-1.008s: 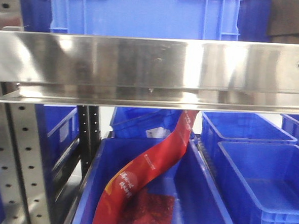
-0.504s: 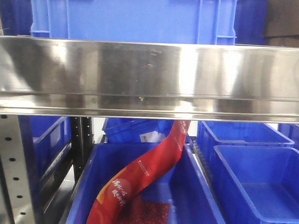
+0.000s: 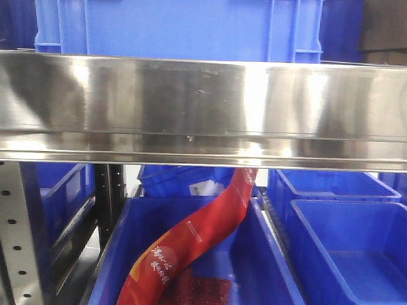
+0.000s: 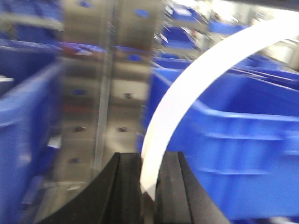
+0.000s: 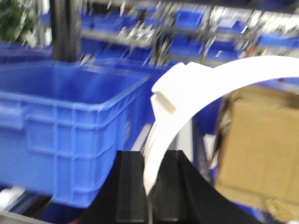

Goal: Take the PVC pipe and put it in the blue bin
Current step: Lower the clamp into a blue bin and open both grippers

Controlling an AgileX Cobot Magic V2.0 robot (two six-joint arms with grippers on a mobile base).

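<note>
At the right end effector (image 5: 152, 161), we see its own finger (image 5: 201, 84), a smooth white arch with a stepped tab. The left end effector (image 4: 148, 163) has a similar white finger (image 4: 182, 98).

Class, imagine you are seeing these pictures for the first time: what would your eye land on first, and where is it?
In the front view, a long red printed strip hangs from behind the shiny steel shelf rail into a blue bin. Up close, the left gripper shows its own white arched finger, and the right gripper shows a similar finger of its own.
</note>
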